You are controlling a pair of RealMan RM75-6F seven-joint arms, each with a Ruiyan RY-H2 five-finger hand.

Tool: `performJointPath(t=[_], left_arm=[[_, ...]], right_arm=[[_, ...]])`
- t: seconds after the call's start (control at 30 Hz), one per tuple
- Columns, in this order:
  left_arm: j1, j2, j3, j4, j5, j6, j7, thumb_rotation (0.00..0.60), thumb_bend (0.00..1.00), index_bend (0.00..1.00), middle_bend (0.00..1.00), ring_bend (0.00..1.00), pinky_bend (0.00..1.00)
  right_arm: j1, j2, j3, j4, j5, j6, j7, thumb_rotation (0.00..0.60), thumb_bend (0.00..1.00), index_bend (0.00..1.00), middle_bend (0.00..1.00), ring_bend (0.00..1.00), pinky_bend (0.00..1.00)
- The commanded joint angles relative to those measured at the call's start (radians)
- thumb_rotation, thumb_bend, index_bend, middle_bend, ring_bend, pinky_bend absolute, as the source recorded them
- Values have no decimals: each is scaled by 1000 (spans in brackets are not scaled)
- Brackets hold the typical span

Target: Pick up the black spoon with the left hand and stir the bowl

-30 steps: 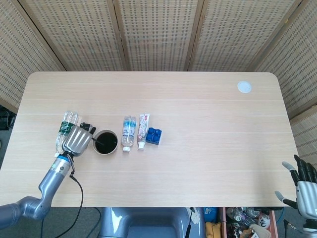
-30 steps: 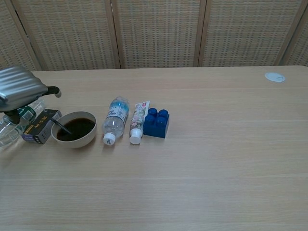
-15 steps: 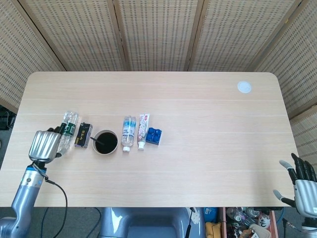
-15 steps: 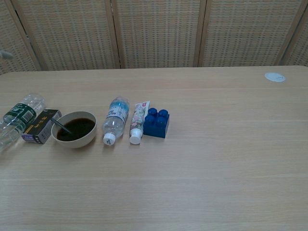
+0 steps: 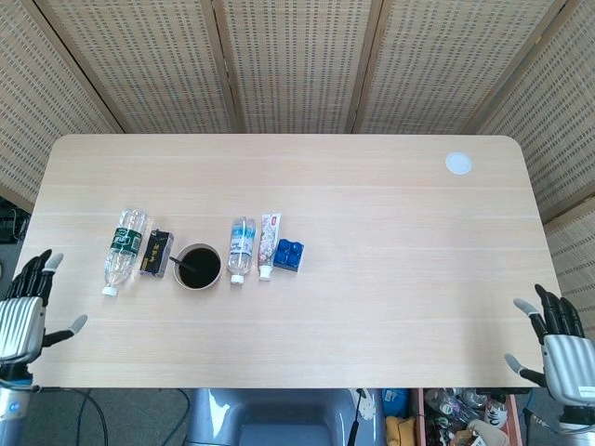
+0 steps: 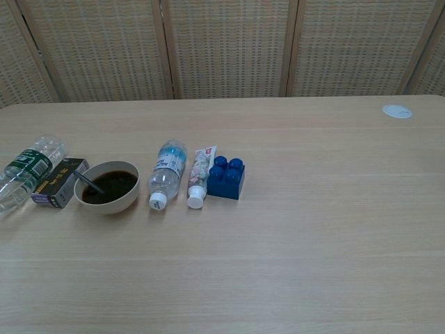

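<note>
A white bowl (image 5: 197,267) (image 6: 107,187) of dark liquid stands at the table's left. The black spoon (image 5: 178,264) (image 6: 88,182) leans in it, handle up to the left, held by nothing. My left hand (image 5: 22,313) hangs off the table's left front corner, fingers spread and empty, far from the bowl. My right hand (image 5: 560,348) is beyond the right front corner, fingers also spread and empty. Neither hand shows in the chest view.
Left of the bowl lie a small dark box (image 5: 155,253) (image 6: 60,182) and a green-label bottle (image 5: 120,249) (image 6: 24,172). To its right lie a blue-label bottle (image 5: 242,246) (image 6: 167,171), a tube (image 5: 269,244) (image 6: 200,175) and a blue brick (image 5: 289,254) (image 6: 226,177). A white disc (image 5: 457,163) (image 6: 397,110) sits far right.
My left hand let go of the spoon at the bowl, drew back left and off the table's front corner, and opened. The spoon stays leaning in the bowl.
</note>
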Motion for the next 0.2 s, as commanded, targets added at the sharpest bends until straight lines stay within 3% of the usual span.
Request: performJointPath(t=[0.03, 0.2], left_arm=[[37, 8, 22, 5, 27, 28, -29, 600, 179, 0, 0, 0, 3], [68, 9, 28, 11, 32, 31, -36, 600, 178, 0, 0, 0, 0]], right_arm=[[4, 0, 0, -2, -4, -2, -4, 600, 189, 222, 76, 0, 0], [9, -2, 0, -1, -4, -7, -5, 600, 189, 221, 76, 0, 0]])
